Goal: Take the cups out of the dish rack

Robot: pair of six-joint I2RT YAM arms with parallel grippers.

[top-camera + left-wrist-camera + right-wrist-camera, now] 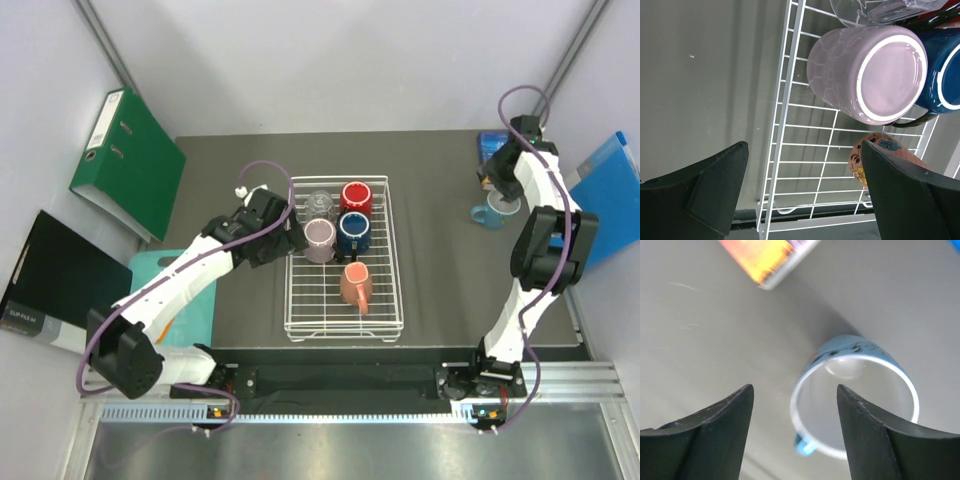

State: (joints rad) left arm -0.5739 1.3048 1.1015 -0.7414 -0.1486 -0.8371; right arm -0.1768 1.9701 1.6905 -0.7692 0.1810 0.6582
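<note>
- We see the dish rack holding five cups: tumbler, red mug, mauve mug, dark-blue mug, salmon mug.
- Light-blue mug stands empty on the table; right gripper jaws apart above it.
- Left gripper jaws apart beside the mauve mug.

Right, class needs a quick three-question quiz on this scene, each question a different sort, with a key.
1. How many cups sit in the rack?
2. True or false: the light blue mug stands upright on the table, outside the rack.
3. Which cup is nearest the left end effector? A red mug, B mauve mug, C salmon mug.

Key: 1. Five. 2. True. 3. B.
</note>
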